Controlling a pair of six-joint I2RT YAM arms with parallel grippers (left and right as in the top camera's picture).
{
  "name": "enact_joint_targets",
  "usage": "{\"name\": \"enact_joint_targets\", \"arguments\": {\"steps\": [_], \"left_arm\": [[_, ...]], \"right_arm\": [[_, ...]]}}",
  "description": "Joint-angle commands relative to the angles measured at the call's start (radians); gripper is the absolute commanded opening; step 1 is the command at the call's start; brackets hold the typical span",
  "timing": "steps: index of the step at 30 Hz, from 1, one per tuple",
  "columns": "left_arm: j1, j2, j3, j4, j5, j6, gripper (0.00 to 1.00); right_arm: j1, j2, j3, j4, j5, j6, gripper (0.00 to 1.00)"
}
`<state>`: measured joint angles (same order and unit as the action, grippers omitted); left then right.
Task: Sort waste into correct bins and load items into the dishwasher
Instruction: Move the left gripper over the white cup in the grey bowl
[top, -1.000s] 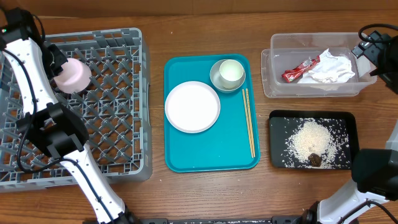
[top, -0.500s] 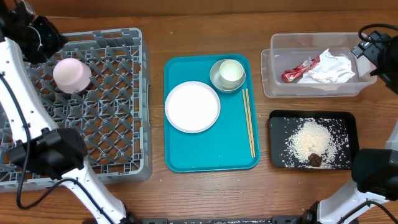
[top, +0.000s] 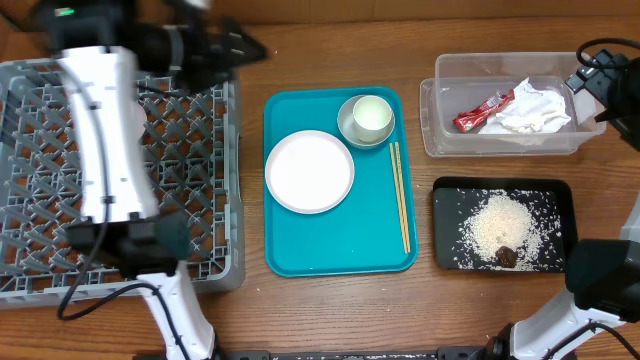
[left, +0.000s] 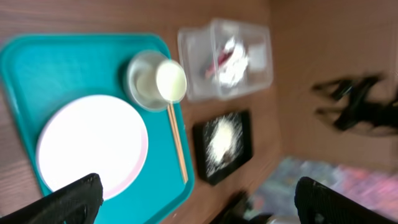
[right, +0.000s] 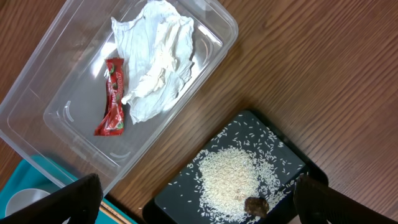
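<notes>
Chopsticks (top: 400, 197) flat on teal tray (top: 340, 240), long axis 12-to-6 o'clock, at 3 o'clock of plate (top: 309, 172). Left claw (left: 199, 208) spread, empty. Right claw (right: 199, 208) spread, empty.

My overhead camera looks straight down on the counter (top: 330, 40) from well above. It has the teal tray (top: 340, 240) in mid-frame, the grey dish rack (top: 200, 200) to its left, and the clear tub (top: 432, 110) and black tray (top: 448, 200) to its right. My left wrist camera sits high and tilted, blurred, taking in the teal tray plus both containers right of it. My right wrist camera looks down from nearer, right of the teal tray, catching only its corner. All three views share the clear tub and black tray.
</notes>
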<state>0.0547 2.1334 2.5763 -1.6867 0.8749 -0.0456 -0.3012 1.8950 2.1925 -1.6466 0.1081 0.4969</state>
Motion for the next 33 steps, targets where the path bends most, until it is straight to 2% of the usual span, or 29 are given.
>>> {"name": "enact_joint_targets", "arguments": {"steps": [1, 5, 7, 15, 20, 22, 26, 33], "left_arm": [[-0.178, -0.033, -0.007, -0.003, -0.298, -0.053, 1.00], [-0.336, -0.089, -0.027, -0.003, -0.621, -0.150, 1.00], [-0.367, -0.143, -0.075, -0.003, -0.658, -0.159, 1.00], [-0.402, -0.420, -0.493, -0.003, -0.676, -0.162, 1.00], [-0.402, -0.462, -0.690, 0.017, -0.676, -0.198, 0.98], [-0.402, -0.458, -0.768, 0.093, -0.670, -0.236, 0.98], [-0.402, -0.458, -0.855, 0.230, -0.652, -0.250, 0.98], [-0.402, -0.458, -0.866, 0.311, -0.592, -0.251, 1.00]], "right_arm": [[-0.002, -0.021, 0.019, 0.003, 0.003, 0.001, 1.00], [-0.002, -0.021, 0.019, 0.003, 0.003, 0.001, 1.00], [-0.002, -0.021, 0.019, 0.003, 0.003, 0.001, 1.00], [-0.002, -0.021, 0.019, 0.003, 0.003, 0.001, 1.00], [-0.002, -0.021, 0.019, 0.003, 0.003, 0.001, 1.00], [-0.002, -0.021, 0.019, 0.003, 0.003, 0.001, 1.00], [-0.002, -0.021, 0.019, 0.003, 0.003, 0.001, 1.00], [-0.002, -0.021, 0.019, 0.003, 0.003, 0.001, 1.00]]}}
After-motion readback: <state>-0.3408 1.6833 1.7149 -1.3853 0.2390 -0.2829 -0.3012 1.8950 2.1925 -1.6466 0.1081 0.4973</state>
